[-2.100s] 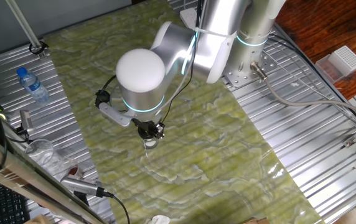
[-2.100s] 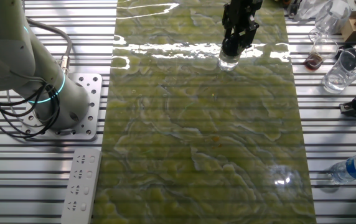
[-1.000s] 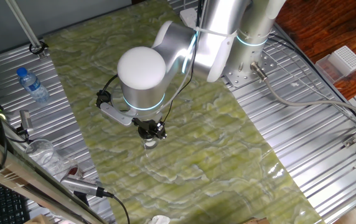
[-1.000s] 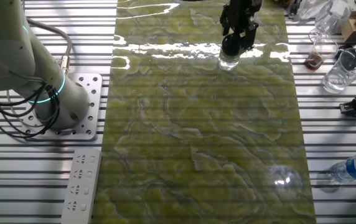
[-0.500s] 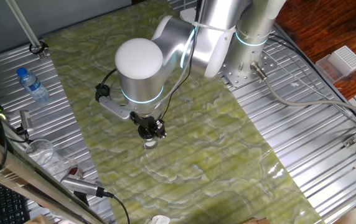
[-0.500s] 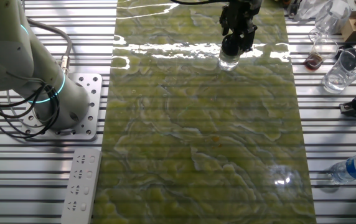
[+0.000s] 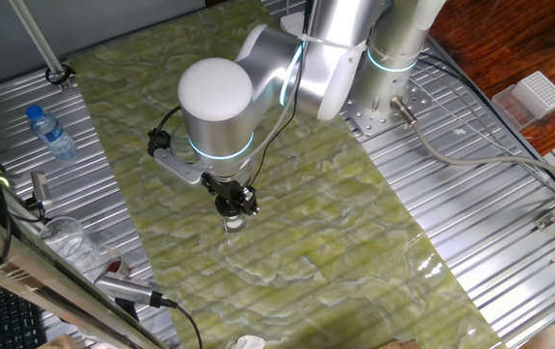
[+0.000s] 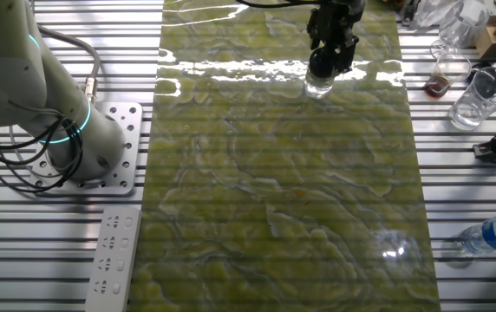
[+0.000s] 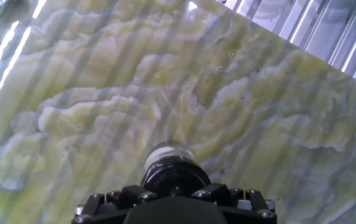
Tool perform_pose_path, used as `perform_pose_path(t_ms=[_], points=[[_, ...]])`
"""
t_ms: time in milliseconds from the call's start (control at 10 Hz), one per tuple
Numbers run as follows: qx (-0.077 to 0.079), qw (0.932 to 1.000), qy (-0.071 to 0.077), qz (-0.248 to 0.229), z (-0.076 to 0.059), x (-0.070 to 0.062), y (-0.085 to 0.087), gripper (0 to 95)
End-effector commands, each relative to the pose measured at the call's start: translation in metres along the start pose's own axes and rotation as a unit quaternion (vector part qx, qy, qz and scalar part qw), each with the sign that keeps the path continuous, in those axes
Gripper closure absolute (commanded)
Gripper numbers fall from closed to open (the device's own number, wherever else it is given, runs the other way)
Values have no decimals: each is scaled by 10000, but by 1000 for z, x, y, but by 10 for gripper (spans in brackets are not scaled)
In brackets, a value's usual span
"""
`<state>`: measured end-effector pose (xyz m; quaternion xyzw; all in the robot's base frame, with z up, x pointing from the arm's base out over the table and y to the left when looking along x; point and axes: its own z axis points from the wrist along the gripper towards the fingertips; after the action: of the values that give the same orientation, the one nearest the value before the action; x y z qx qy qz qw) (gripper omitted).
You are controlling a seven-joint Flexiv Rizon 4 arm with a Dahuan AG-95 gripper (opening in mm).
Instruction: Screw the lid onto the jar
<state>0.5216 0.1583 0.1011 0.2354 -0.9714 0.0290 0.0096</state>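
Observation:
The jar is small and clear and stands upright on the green marbled mat; it also shows in the other fixed view and in the hand view. The black lid sits on top of the jar. My gripper points straight down over the jar and is shut on the lid, as the other fixed view and the hand view also show. The lid's top is hidden by the gripper.
A water bottle with a blue cap stands on the metal slats beside the mat and also shows in the other fixed view. Clear glassware stands near the mat's far corner. The arm's base and a white power strip are at the opposite side.
The wrist has turned about the jar's axis with the lid gripped, and the arm's elbow has shifted slightly. The jar has stayed in place.

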Motion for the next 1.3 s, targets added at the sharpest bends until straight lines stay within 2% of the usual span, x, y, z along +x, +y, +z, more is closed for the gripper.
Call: perform_pose_path(t_ms=[100, 300, 400, 900, 1100, 1300], points=[[-6, 10000, 14, 29, 0, -1, 0, 190], [-29, 10000, 72, 24, 0, -1, 0, 190], [-37, 9999, 95, 28, 0, -1, 0, 380], [-52, 9998, 160, 70, -1, -2, 0, 380], [-2, 9994, 331, 140, -1, -2, 0, 380], [46, 9990, 388, 218, -1, -2, 0, 380]])
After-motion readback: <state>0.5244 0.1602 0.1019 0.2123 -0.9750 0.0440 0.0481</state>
